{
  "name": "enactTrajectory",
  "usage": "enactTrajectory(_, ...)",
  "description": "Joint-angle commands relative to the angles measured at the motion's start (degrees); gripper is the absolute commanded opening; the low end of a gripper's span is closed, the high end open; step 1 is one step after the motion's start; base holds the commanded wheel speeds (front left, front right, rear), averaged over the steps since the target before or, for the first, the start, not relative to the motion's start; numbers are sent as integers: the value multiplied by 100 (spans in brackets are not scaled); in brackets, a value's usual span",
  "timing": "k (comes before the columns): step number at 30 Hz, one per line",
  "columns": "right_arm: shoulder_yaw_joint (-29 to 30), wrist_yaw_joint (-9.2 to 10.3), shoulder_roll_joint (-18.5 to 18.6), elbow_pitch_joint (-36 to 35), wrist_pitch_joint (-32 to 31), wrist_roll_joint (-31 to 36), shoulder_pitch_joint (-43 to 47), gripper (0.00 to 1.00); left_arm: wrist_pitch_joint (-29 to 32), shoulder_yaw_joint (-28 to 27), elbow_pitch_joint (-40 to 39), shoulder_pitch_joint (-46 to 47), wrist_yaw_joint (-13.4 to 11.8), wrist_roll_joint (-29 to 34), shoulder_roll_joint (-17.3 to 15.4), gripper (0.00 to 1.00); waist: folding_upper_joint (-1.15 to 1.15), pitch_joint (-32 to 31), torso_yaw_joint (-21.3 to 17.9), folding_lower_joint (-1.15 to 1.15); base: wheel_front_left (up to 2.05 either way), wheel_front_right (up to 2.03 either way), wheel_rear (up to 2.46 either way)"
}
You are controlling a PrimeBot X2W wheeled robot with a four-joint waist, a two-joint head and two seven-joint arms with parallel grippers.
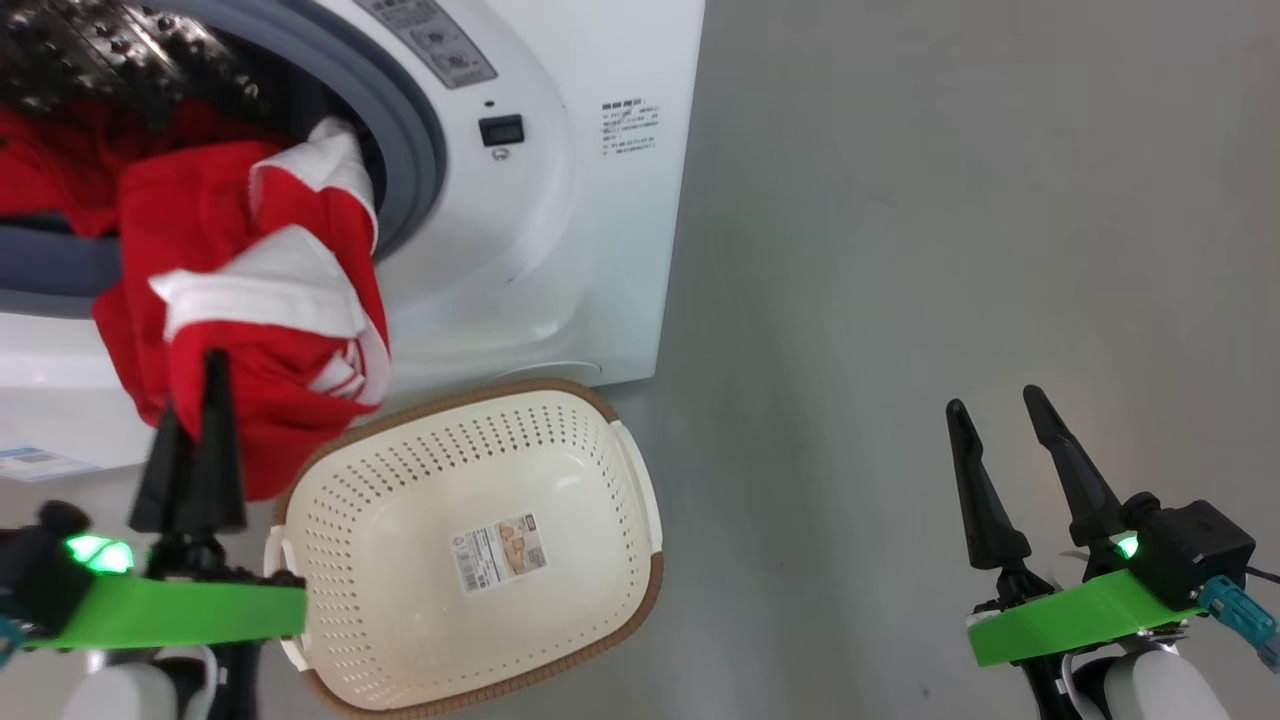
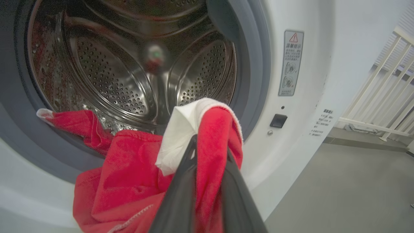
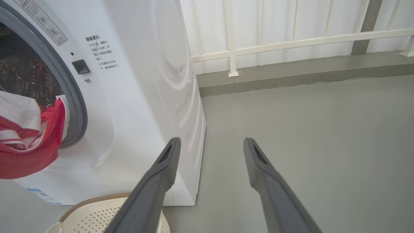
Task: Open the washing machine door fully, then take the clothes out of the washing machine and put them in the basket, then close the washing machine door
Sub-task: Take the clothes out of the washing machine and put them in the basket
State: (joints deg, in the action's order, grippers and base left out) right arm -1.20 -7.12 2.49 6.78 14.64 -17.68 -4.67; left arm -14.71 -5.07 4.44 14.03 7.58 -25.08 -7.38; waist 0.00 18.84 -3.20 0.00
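The left gripper [image 1: 195, 400] has its jaws clamped on a fold of the clothes [image 1: 260, 280]; in the left wrist view the two dark fingers [image 2: 181, 194] pinch red and white fabric between them. The right gripper [image 1: 994, 400] hangs over bare floor [image 1: 900, 250] at the lower right, well apart from the clothes, jaws wide apart with nothing between them. The basket [image 1: 450, 400] stands on the floor between the two grippers, just beside the front of the washing machine [image 1: 560, 200], with the label on its bottom in plain sight. The clothes hang out of the machine's opening, draped over the lower lip of the grey gasket [image 1: 400, 100] and down the white front panel, with the lowest fold beside the basket's left rim. Part of the fabric lies inside the steel drum [image 2: 123, 74]. A white railing [image 3: 275, 38] runs behind the machine.
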Motion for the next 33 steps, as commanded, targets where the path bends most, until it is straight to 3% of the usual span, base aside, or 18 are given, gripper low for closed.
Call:
enactTrajectory(1, -165, -36, 39, -154, 36, -52, -76, 100, -29, -98, -8, -13, -9, 30, -113, 0, 0, 116, -29, 0, 0, 0, 0)
enactTrajectory(24, -255, -36, 39, -363, 36, -208, -658, 100, -29, 1078, 2880, 1108, -9, -428, -413, 0, 0, 1455, -334, 0, 0, 0, 0)
enactTrajectory(33, -276, -36, 39, -421, 36, -199, -791, 100, -29, 1788, 3785, 1488, -9, -1004, -480, 0, 0, 1802, -362, 0, 0, 0, 0)
